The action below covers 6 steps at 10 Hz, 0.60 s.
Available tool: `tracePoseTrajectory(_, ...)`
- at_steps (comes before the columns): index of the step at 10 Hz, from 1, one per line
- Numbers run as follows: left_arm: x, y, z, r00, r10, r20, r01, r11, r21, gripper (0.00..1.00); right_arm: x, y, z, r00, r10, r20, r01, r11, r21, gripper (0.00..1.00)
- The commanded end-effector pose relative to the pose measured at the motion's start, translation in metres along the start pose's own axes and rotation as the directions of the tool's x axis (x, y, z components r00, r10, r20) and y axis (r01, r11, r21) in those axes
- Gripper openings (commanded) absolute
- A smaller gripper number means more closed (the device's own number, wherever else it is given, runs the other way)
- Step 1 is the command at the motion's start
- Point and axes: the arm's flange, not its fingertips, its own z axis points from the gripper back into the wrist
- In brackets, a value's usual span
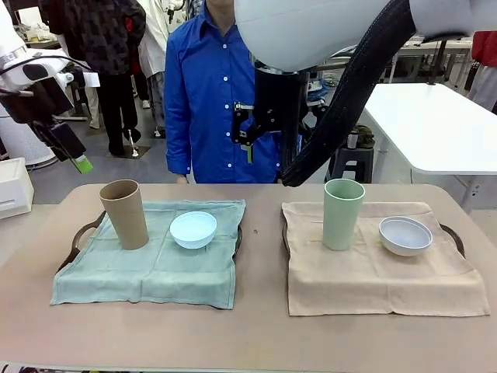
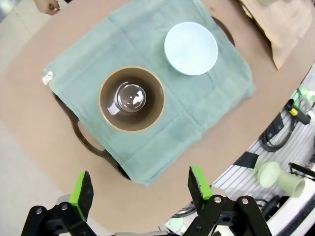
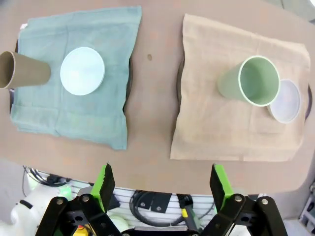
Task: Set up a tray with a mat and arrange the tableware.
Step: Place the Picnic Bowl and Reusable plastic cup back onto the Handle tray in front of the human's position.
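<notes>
Far left, front view: left gripper (image 1: pixel 76 159) raised clear of the table, above and outside the teal mat (image 1: pixel 147 268); jaws wide apart and empty, plain in the left wrist view (image 2: pixel 140 189). Under the teal mat, a dark tray (image 1: pixel 80 237), only its handle and rim peeping out. On that mat, tan-brown cup (image 1: pixel 124 214) upright toward the left, light blue bowl (image 1: pixel 193 229) just beside it to the right, apart from it.

Middle: bare table (image 1: pixel 260 311) between the two settings; person in a blue shirt (image 1: pixel 206 93) at the far edge.

Right: beige mat (image 1: pixel 373 276) over a second tray (image 1: pixel 457 237), pale green cup (image 1: pixel 342 214) upright, whitish bowl (image 1: pixel 404 235) near it to the right. Right gripper (image 3: pixel 162 184) high above the near table edge, jaws spread wide, nothing between them.

Judged from the layout: both settings look complete, so likely a retreat or final check. To do that well, lift straight up and away, well clear of the tall cups, easily toppled by a sideways brush; no dragging across the cloth, prone to bunching.

Between views: left wrist view looks down into the tan-brown cup (image 2: pixel 132 98), at a glossy rounded base invisible from the front. Right wrist view takes in both mats from above, with the whitish bowl (image 3: pixel 287 102) partly tucked behind the green cup's rim (image 3: pixel 259 80); a clear gap there in the front view.
</notes>
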Motion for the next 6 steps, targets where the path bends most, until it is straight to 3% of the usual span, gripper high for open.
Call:
tracePoseTrajectory(1, -0.0037, 0.0038, -0.0033, 0.999, -0.032, 0.000, 0.032, 0.999, 0.010, 1.00, 0.0002, 0.0004, -0.0005, 1.000, 0.007, 0.007, -0.007, 1.000, 0.000, 1.00)
tracePoseTrajectory(6, -0.0037, 0.0038, -0.0033, 0.999, -0.032, 0.000, 0.032, 0.999, 0.010, 1.00, 0.0002, 0.0004, -0.0005, 1.000, 0.007, 0.007, -0.007, 1.000, 0.000, 1.00)
